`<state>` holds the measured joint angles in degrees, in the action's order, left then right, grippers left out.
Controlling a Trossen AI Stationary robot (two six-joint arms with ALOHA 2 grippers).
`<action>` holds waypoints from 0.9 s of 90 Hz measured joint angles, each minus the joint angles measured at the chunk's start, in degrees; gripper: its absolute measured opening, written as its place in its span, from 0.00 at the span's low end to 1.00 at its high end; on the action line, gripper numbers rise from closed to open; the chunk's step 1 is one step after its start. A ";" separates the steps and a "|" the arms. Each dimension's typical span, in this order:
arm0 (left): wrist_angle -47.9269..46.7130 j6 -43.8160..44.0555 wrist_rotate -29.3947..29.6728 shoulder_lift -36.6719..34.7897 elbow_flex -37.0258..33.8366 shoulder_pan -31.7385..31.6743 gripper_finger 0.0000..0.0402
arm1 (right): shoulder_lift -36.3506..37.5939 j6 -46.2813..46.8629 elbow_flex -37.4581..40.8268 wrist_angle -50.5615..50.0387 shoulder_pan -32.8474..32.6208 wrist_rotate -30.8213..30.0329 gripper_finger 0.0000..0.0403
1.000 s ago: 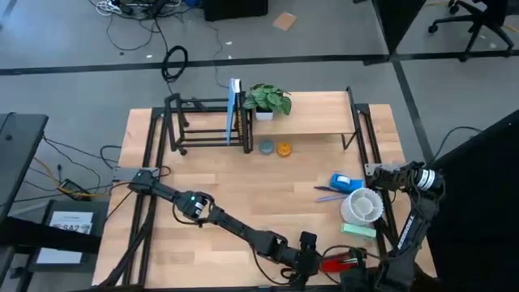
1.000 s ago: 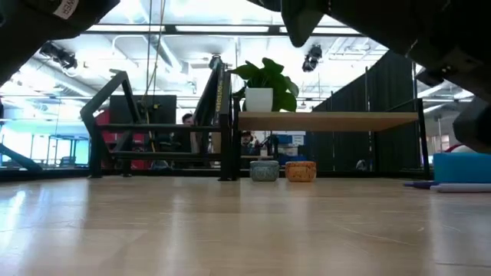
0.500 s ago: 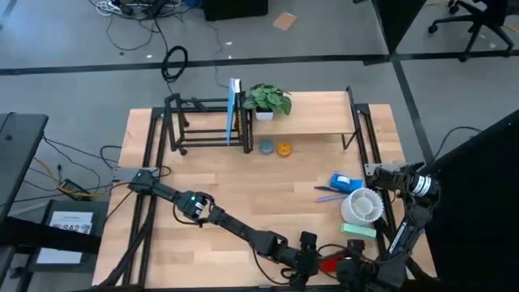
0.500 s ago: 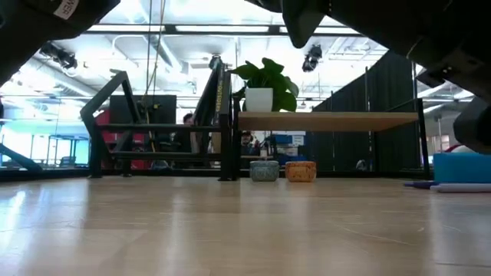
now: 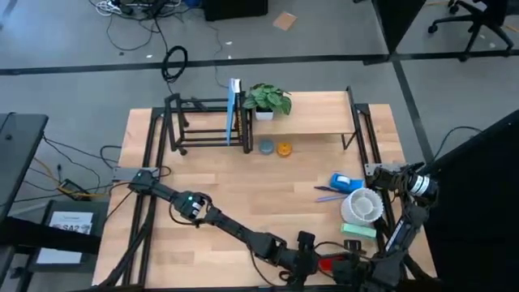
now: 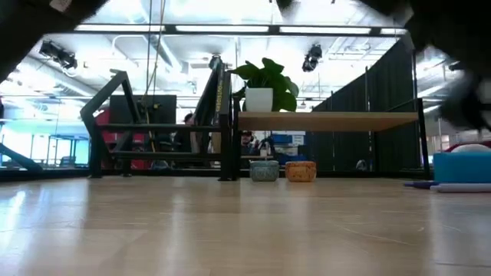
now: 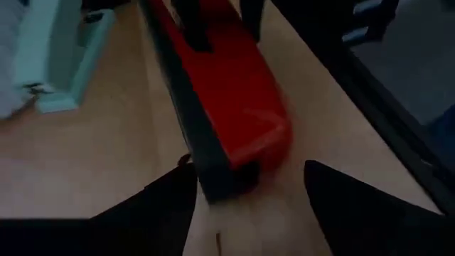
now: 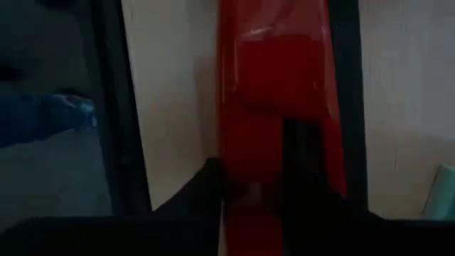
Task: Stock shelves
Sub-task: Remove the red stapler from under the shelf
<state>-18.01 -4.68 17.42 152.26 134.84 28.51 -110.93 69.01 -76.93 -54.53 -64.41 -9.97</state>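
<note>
The surface [image 5: 243, 195] carries the shelves along its far edge: the plank-topped stand [image 5: 312, 122] toward the far right, with a potted plant [image 5: 266, 100] on its left end, and the black rod rack [image 5: 199, 123] toward the far left, a blue book [image 5: 234, 109] upright at the rack's right end. Two small pots, grey [image 5: 266, 148] and orange [image 5: 284, 148], sit on the surface just in front of the stand.

Near the right edge lie unstocked items: a white bowl [image 5: 362, 208], a blue tape dispenser [image 5: 345, 182], a green block [image 5: 358, 230]. At the near edge lies a red stapler [image 5: 334, 263], with both arms reaching to it. The left gripper [image 7: 249, 192] has its fingers spread apart around the stapler's end, not yet clenched. The right gripper [image 5: 357, 272] is right at the same stapler; whether its fingers are released or clamped I cannot tell.

The likely trouble is a collision: two grippers crowd one item beside the edge, and a nudge could push the stapler off.

Hidden: the right gripper's fingertips, and the stapler's far end in the wrist views.
</note>
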 joint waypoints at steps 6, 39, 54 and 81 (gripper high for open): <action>-3.73 -2.91 2.98 -2.42 0.16 0.73 0.57 | 2.06 0.18 0.19 -1.50 0.06 0.75 0.11; -7.52 -14.35 13.60 -7.24 0.22 5.66 0.57 | 18.35 -3.90 0.10 -3.52 3.35 0.22 0.02; -7.07 -11.01 14.08 -5.90 0.14 6.01 0.57 | 18.86 -0.97 0.12 -8.81 3.22 2.75 0.10; -2.70 -4.13 14.35 -5.44 0.14 6.04 0.57 | 15.48 15.75 6.83 -7.70 3.33 10.27 0.40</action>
<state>-20.71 -8.81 31.77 146.82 134.99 34.54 -95.45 84.76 -70.10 -62.24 -61.08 0.30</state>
